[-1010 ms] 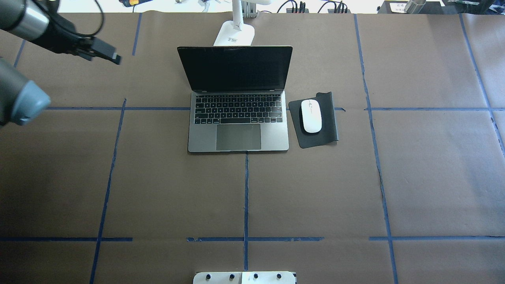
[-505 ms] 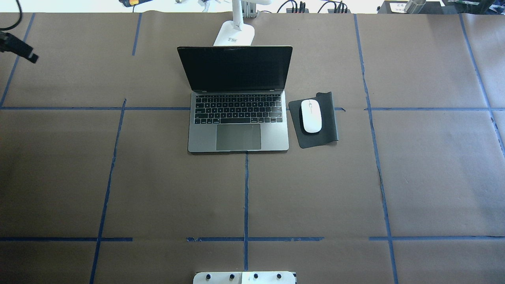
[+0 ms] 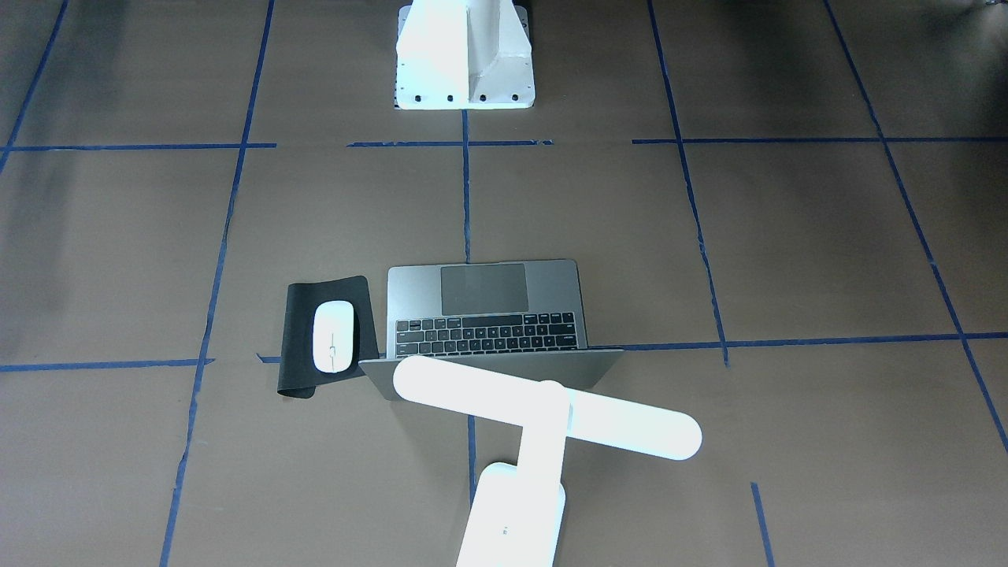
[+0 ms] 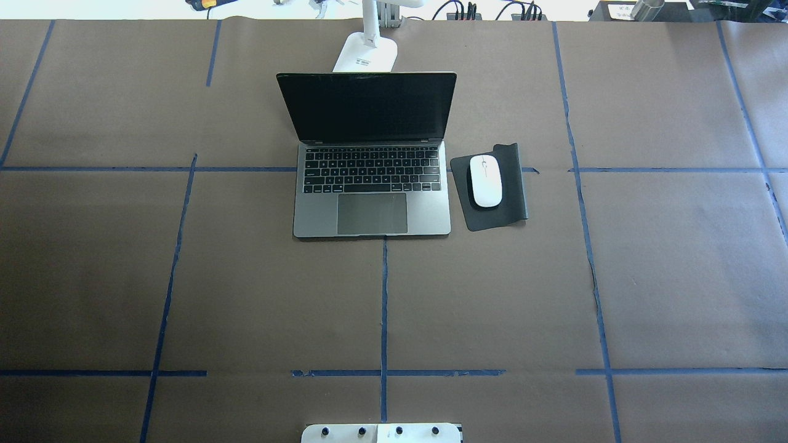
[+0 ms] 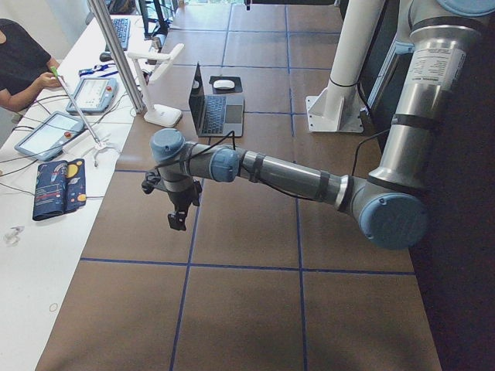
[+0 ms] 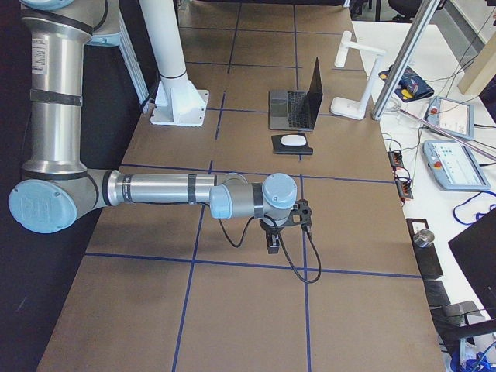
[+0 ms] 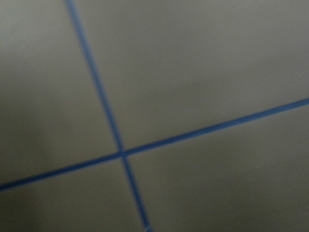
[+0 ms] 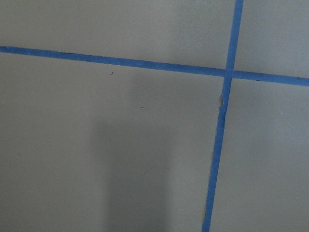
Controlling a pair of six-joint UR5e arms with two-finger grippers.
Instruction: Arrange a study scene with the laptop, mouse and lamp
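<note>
The laptop (image 4: 372, 184) sits open at the middle of the desk (image 4: 184, 277), keyboard toward the robot; the mouse (image 4: 486, 181) lies on a black mouse pad (image 4: 511, 203) just beside it, on the robot's right; the lamp (image 4: 364, 55) stands behind the lid, its bar head high above the lid's back.

The left claw (image 5: 178, 220) and right claw (image 6: 273, 244) hang over bare desk towards opposite ends, well apart from all three things; they show only in the side views, so I cannot tell whether either is open or closed.

The layout looks complete, so the step in hand is probably parking the arms; lift each away outward, never across the lamp head or the upright screen, either of which a passing elbow could tip.
</note>
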